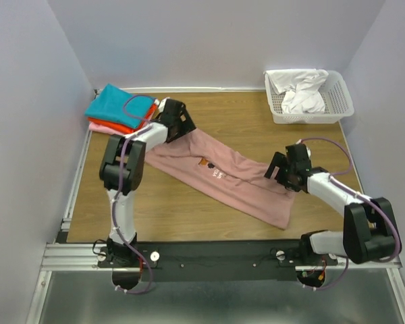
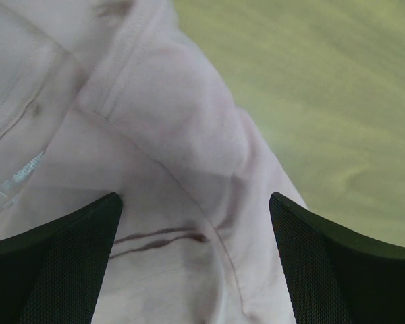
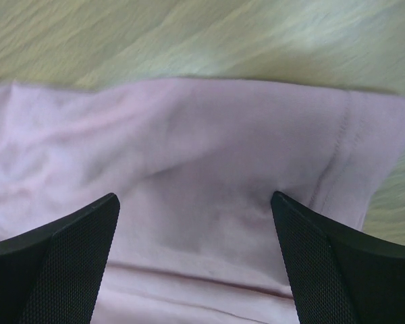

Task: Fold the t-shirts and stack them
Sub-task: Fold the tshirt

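Observation:
A large dusty-pink t-shirt point(image 1: 223, 175) lies folded lengthwise in a long diagonal band across the table, with small print near its middle. My left gripper point(image 1: 177, 128) is open over the shirt's far left end; in the left wrist view its fingers point(image 2: 61, 263) straddle pink cloth point(image 2: 182, 202) with a curved seam. My right gripper point(image 1: 282, 174) is open over the shirt's near right end; its fingers point(image 3: 324, 263) straddle the hem area point(image 3: 209, 196). A folded stack lies at the far left corner: teal point(image 1: 115, 104) on top, orange-red point(image 1: 121, 126) below, pink point(image 1: 101, 127) at the bottom.
A white mesh basket point(image 1: 341, 108) holding crumpled white cloth point(image 1: 300, 91) stands at the far right. Grey walls close in the left, back and right sides. A metal rail point(image 1: 223, 260) runs along the near edge with the arm bases.

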`<act>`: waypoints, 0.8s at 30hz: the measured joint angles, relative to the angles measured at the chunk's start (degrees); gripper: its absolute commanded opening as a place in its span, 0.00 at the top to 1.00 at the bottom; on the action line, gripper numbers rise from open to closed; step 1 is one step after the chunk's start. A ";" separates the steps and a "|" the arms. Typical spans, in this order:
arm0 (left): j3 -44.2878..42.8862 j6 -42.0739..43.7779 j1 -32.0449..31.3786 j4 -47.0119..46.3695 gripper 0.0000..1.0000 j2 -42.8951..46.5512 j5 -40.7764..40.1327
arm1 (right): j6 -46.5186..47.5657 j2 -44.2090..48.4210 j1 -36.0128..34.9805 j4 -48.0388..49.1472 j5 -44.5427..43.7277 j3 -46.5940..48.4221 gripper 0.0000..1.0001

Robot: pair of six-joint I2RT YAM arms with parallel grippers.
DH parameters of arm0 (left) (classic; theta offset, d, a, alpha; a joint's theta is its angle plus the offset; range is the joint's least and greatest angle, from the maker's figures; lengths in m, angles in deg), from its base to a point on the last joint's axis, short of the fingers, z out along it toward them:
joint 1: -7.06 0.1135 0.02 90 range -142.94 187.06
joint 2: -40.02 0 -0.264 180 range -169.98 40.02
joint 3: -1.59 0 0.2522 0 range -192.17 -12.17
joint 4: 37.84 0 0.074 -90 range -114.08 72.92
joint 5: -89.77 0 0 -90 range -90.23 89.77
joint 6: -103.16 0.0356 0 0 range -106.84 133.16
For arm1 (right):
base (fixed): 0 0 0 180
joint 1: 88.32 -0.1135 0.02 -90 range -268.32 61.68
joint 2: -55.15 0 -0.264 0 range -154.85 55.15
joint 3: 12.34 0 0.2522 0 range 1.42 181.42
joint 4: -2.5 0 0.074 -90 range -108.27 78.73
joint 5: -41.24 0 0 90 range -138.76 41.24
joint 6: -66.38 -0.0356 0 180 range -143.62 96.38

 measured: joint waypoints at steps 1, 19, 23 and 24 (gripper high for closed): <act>-6.08 0.70 0.04 1.22 0.02 -3.89 0.72 | -0.17 1.05 0.00 0.13 1.42 -0.74 0.00; -54.29 6.84 -1.92 9.27 0.01 -34.51 15.96 | -6.95 -3.21 -42.84 4.35 19.02 0.79 0.00; -56.59 5.77 -2.05 8.20 0.01 -36.22 18.93 | -7.80 -0.09 -46.90 0.59 20.44 -0.55 0.00; -57.09 5.29 -2.05 7.04 0.01 -36.81 20.13 | -8.02 0.90 -47.17 -0.42 20.68 -0.94 0.00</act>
